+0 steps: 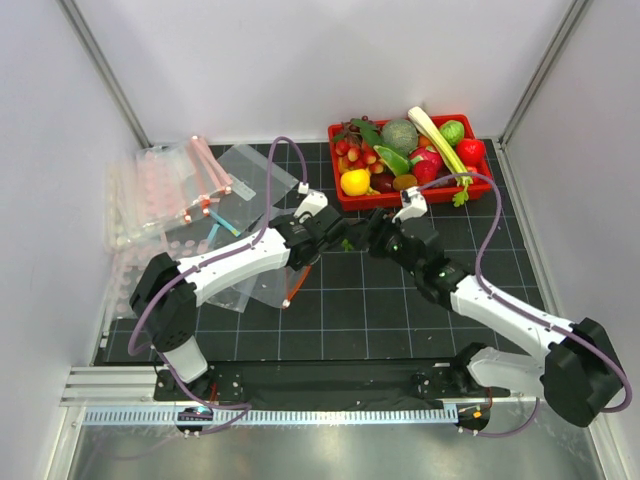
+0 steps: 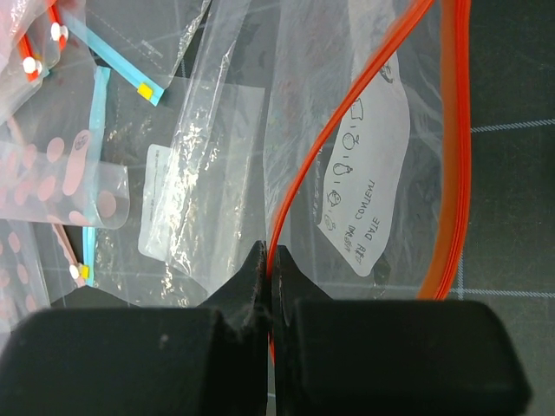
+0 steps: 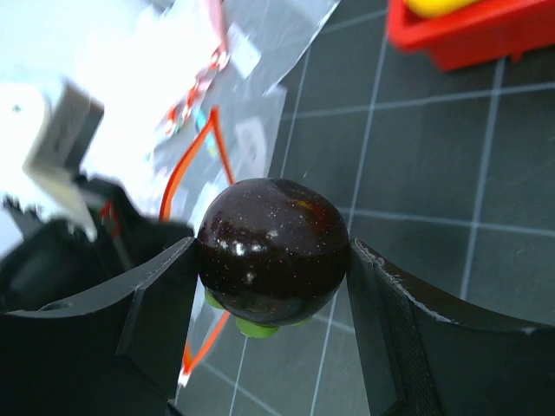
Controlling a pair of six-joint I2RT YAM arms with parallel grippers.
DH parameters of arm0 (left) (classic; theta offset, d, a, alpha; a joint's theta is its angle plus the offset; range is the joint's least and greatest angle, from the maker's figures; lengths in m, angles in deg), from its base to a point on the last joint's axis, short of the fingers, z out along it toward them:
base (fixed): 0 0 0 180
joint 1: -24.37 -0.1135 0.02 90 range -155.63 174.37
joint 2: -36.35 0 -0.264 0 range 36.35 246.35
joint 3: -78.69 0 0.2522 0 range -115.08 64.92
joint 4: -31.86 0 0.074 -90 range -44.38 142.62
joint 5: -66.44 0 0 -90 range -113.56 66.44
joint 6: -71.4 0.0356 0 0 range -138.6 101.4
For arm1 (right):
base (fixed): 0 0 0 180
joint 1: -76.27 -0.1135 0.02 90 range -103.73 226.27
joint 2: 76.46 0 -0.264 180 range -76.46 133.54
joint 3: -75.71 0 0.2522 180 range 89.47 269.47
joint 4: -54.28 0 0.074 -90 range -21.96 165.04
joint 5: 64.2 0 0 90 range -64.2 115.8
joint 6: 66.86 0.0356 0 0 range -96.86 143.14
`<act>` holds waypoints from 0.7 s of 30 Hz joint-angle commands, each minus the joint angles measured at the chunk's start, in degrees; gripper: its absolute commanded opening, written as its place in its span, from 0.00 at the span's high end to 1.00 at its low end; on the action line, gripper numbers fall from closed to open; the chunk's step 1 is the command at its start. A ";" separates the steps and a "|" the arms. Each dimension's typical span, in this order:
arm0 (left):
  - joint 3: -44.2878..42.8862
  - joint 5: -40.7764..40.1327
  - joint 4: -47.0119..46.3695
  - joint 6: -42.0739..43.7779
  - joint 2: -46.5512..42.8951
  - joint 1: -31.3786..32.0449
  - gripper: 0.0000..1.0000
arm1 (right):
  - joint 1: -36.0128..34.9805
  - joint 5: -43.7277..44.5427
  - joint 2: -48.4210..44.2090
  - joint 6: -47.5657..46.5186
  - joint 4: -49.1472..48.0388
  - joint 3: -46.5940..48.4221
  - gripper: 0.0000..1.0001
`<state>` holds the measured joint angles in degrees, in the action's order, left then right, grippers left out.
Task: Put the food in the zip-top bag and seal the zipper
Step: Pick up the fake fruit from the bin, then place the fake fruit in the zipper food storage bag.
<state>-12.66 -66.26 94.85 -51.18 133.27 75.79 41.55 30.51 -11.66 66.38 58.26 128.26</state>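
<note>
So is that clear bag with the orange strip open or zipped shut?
Open. In the left wrist view the zipper shows two strips bowed apart, and the left gripper pinches one of them.

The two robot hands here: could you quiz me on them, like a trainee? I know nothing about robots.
1. True or false: the right hand is empty.
2. What does the left hand pinch? A) the red-orange zipper B) a sponge C) a spoon
3. Fill in: the colour of the food tray is ___.
Key: 1 false, it grips a dark round fruit; 2 A; 3 red.
</note>
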 commanded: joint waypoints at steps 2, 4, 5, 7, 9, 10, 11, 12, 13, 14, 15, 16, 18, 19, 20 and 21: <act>-0.11 -0.36 -1.95 -0.29 -0.69 0.26 1.00 | -3.42 -1.37 -0.73 0.96 -9.71 -4.23 0.55; -0.20 -0.72 -2.03 -0.82 -0.51 0.17 1.00 | -4.65 -3.12 1.37 2.71 -16.10 -5.82 0.55; -0.11 -0.55 -2.12 -0.91 -0.51 0.26 1.00 | -5.18 -3.91 2.17 3.07 -17.36 -6.09 0.55; 0.15 -0.46 -2.56 -1.08 -0.86 0.17 1.00 | -7.28 -4.01 3.49 2.03 -19.31 -5.74 0.56; 0.50 0.42 -3.00 -1.08 -1.30 0.17 1.00 | -8.95 -2.88 3.76 0.71 -20.27 -5.91 0.56; 0.68 0.77 -3.79 -1.00 -1.91 0.17 1.00 | -9.92 -2.52 3.76 0.18 -20.80 -6.00 0.56; 0.94 1.38 -4.14 -0.91 -2.44 0.17 1.00 | -10.28 -2.43 3.85 -0.26 -21.33 -6.35 0.56; 1.55 2.61 -4.75 -0.73 -2.88 0.09 1.00 | -10.37 -2.51 3.85 -0.27 -22.46 -6.61 0.56; 1.99 3.32 -5.98 -0.56 -3.93 0.09 1.00 | -10.63 -2.60 4.02 -0.18 -23.17 -6.88 0.56; 2.34 3.84 -6.25 -0.47 -4.37 0.09 1.00 | -10.72 -2.60 4.11 -0.09 -23.61 -7.14 0.57; 2.78 4.37 -6.60 -0.38 -4.72 0.17 1.00 | -10.81 -2.69 4.20 0.00 -23.97 -7.14 0.57; 2.96 5.60 -7.04 -0.38 -5.16 0.09 1.00 | -10.89 -2.95 4.37 0.00 -24.58 -7.23 0.57; 3.40 7.09 -7.57 -0.29 -6.31 0.00 1.00 | -10.98 -3.30 4.64 0.00 -25.20 -7.50 0.56; 3.84 7.88 -8.18 -0.29 -6.83 0.00 1.00 | -11.16 -3.48 4.81 0.17 -25.72 -7.58 0.57; 4.01 9.37 -8.62 -0.12 -7.10 0.08 0.99 | -11.33 -3.31 4.99 0.09 -26.16 -7.76 0.57; 4.19 9.91 -8.71 -0.12 -7.54 0.09 1.00 | -11.51 -3.48 5.16 0.26 -26.78 -7.85 0.57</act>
<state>-8.81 -59.79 89.69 -51.33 128.93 75.79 30.80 27.45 -7.01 66.88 37.74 120.52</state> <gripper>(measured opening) 0.020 0.710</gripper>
